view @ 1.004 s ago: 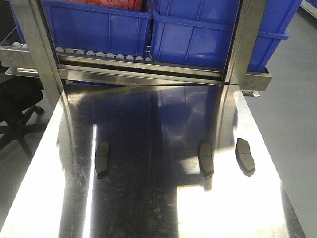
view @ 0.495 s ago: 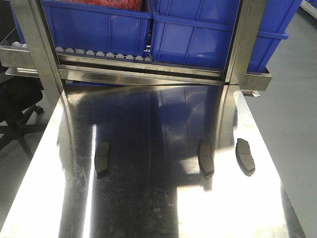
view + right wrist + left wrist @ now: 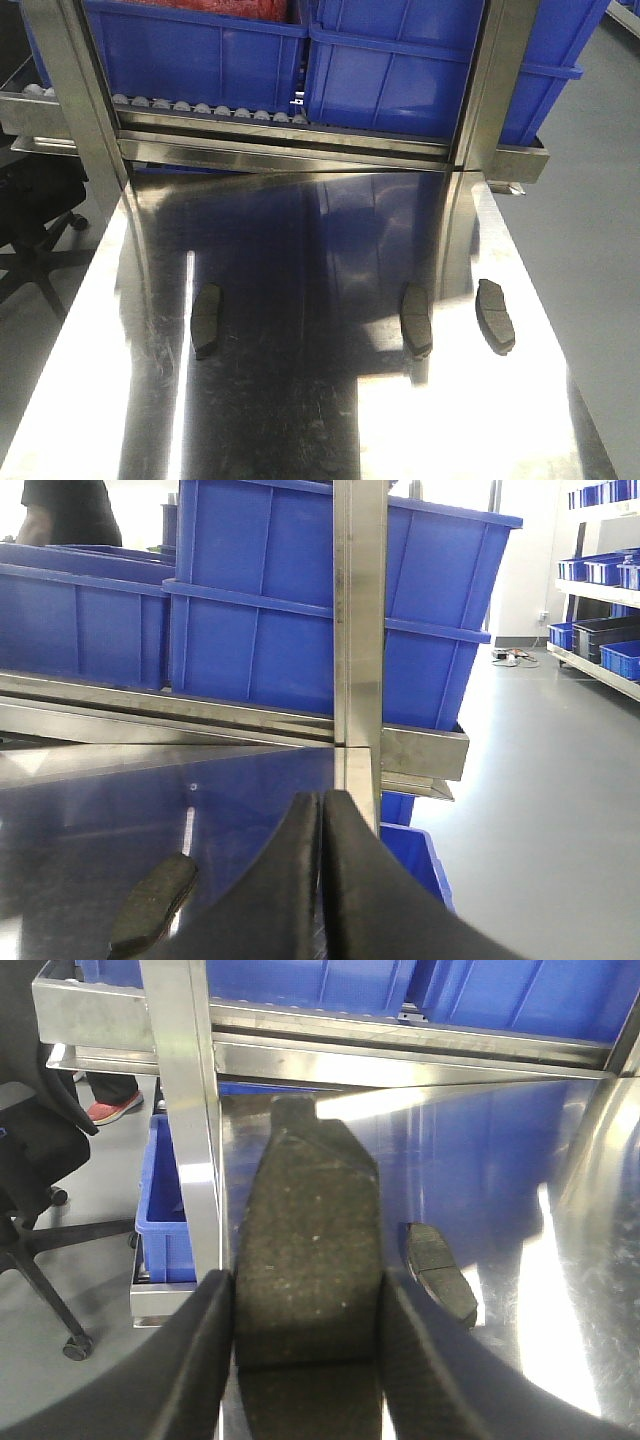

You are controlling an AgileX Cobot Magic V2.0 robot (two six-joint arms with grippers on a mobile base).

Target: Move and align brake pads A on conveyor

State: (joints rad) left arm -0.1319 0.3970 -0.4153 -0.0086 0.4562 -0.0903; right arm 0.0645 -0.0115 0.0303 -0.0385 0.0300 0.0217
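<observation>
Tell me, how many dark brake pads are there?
4. Three lie on the steel table: the left pad, the middle pad, the right pad. The fourth pad is held in the left hand. Others may be hidden.

The left fingers [image 3: 205,1360] are matte black, broad and gently curved, with a fine grainy, rubber-like surface that widens toward the base. The right fingers [image 3: 285,880] are the same black, smoothly arched with rounded tips, and catch a faint sheen along their outer edges.
</observation>
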